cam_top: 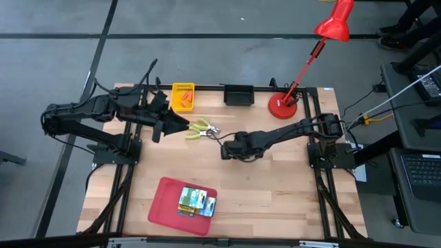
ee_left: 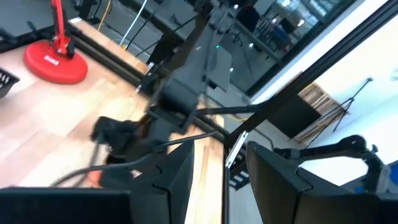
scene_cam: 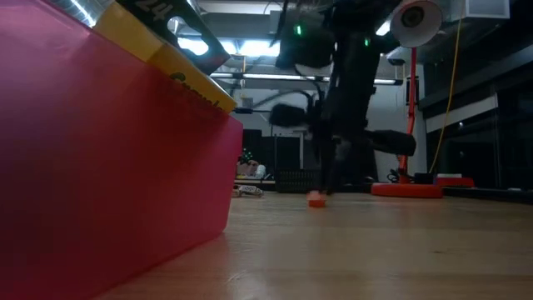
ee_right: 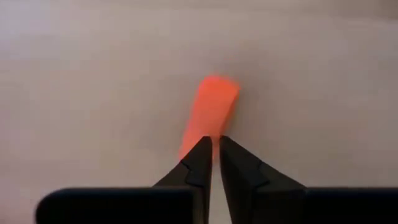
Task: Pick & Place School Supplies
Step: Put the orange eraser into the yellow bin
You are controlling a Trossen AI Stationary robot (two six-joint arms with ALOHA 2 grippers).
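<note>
A thumb-sized orange piece [ee_right: 210, 109] is at the middle of the wooden table, and my right gripper [ee_right: 215, 144] is nearly shut above its near end, pointing steeply down. The low view shows the same piece [scene_cam: 316, 201] just below the dark fingers [scene_cam: 331, 171]. My left gripper [ee_left: 217, 186] hangs raised over the table's far left [cam_top: 176, 125], open with nothing between its fingers. Yellow-green pliers [cam_top: 200, 129] lie flat on the table between the two grippers. Green-and-yellow crayon boxes [cam_top: 197, 201] lie in the red tray [cam_top: 162, 200]. My right gripper has nothing between its two fingertips, which stand almost together. The fingers come from above and hide the orange piece's near end. The rest of the piece sticks out beyond the tips. I cannot tell whether it is clear of the table.
A yellow bin [cam_top: 182, 96] with more orange pieces and a black bin [cam_top: 238, 94] stand along the far edge. The red lamp's base [cam_top: 283, 105] stands at the far right. The red tray fills the near left of the low view [scene_cam: 125, 167].
</note>
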